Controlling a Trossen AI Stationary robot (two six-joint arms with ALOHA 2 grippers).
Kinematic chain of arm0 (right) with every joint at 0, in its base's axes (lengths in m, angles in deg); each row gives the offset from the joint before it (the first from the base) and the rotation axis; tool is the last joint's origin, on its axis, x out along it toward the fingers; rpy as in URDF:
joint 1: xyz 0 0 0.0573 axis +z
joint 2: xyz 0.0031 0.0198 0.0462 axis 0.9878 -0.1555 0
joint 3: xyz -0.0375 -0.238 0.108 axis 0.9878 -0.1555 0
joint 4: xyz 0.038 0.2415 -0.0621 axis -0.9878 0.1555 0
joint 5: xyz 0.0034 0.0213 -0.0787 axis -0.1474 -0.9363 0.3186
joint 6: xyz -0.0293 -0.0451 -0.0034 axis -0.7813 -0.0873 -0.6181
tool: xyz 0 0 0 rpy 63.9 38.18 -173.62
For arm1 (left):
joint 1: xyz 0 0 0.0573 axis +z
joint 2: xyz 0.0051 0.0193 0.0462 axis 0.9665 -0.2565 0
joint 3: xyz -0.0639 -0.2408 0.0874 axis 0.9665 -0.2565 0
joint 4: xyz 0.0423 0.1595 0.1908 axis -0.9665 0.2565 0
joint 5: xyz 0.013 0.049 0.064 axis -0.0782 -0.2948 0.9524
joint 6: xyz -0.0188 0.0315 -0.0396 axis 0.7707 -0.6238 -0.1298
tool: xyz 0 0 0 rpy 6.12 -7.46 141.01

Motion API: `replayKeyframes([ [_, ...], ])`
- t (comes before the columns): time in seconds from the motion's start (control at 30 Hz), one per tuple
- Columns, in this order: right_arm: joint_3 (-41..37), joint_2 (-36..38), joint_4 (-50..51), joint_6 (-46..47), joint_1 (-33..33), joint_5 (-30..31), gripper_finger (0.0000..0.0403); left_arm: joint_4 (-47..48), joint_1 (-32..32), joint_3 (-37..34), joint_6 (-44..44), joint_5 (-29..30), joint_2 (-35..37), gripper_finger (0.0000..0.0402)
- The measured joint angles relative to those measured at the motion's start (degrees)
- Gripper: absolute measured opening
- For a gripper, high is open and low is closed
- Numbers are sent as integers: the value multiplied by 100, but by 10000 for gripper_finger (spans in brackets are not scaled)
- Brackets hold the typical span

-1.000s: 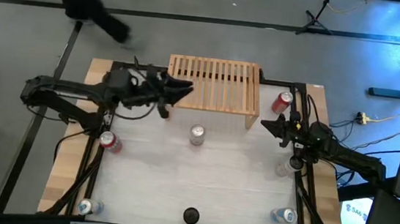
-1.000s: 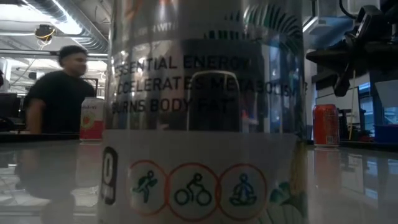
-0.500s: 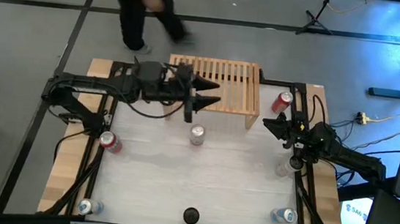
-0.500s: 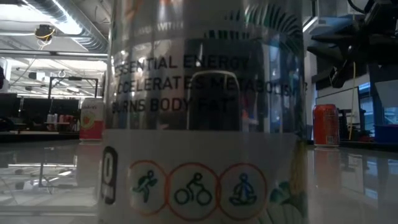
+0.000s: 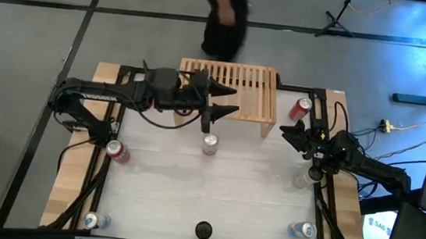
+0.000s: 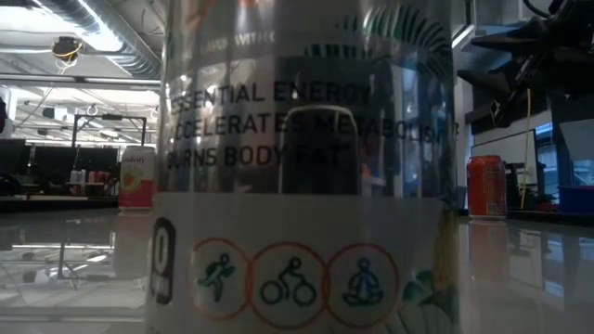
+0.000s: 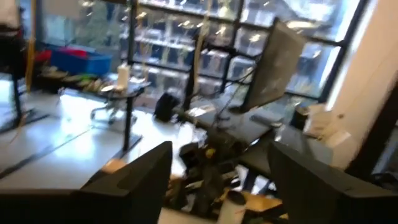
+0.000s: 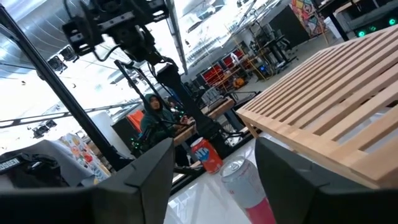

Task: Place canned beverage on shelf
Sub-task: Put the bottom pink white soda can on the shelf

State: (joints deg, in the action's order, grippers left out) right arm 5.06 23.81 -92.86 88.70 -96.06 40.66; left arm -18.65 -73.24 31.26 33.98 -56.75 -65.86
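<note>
Shelf: shelf [image 5: 235, 90], light wood, thin parallel bars on top with solid side legs, at the far middle of the surface [image 5: 214, 190]; its long axis runs left to right, bars running front to back.
Can: silver-topped can [image 5: 209, 143], a round cylinder standing upright just in front of the shelf, nothing gripping it.
Left claw: left claw [image 5: 218, 108], dark, fingers parted, empty, over the shelf's front edge above that can.
Right claw: right claw [image 5: 290, 132], fingers parted, empty, just off the shelf's right end.
Other cans: red can [image 5: 300, 107] upright by the right end; red can [image 5: 117, 151] upright at left.
Surface: pale, glossy.
</note>
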Motion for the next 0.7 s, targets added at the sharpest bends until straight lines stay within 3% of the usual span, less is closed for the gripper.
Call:
replayKeyframes([
  [0.27, 0, 0, 5, -5, 0, 31, 210, 974, 61, -7, 27, 233, -69, 389],
  [0.47, 2, -2, 39, 96, 0, 110, 210, 1198, -132, 2, 277, 167, -55, 388],
  [0.7, 2, -1, 43, 131, 0, 109, 209, 2558, -153, -4, 793, 546, -105, 385],
])
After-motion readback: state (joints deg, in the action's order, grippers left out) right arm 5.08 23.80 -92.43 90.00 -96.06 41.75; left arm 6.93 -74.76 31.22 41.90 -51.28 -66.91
